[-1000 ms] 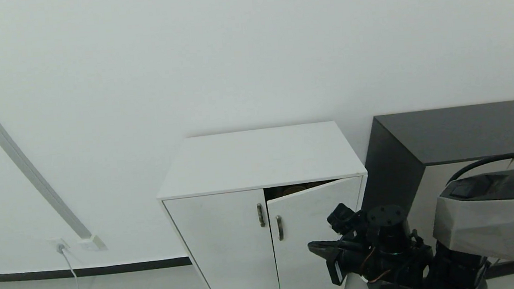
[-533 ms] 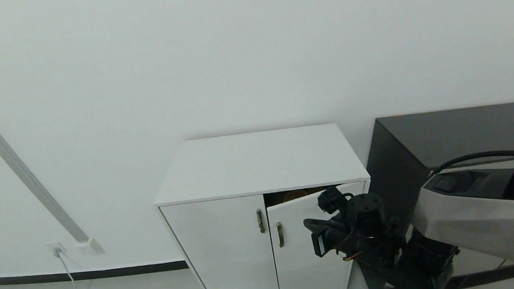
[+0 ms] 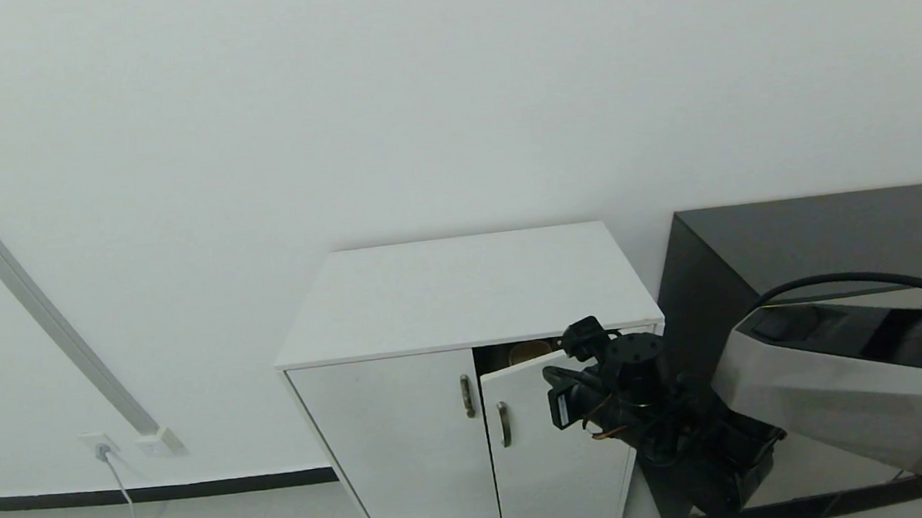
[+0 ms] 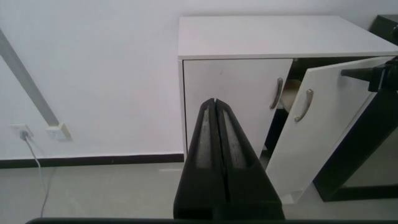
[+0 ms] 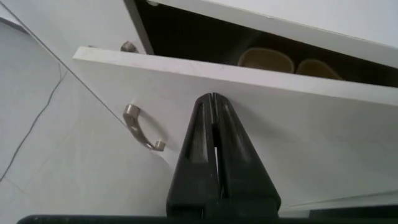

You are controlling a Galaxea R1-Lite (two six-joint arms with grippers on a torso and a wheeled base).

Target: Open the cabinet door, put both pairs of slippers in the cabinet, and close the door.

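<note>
Since before, our right tool [image 5: 213, 98] has moved nearer the cabinet [image 3: 464, 292], we see it clenched at the outer face of the right door [image 3: 547, 485], this door ajar, tan slippers [image 5: 266, 59] inside behind it, left tool [image 4: 214, 102] clenched, well apart.

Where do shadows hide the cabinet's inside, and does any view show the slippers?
Head view: the gap above the ajar door is deep shadow, one tan shape faint. Right wrist view: the cabinet inside is dark, yet two tan slippers catch light. Left wrist view: the opening is mostly black.
</note>
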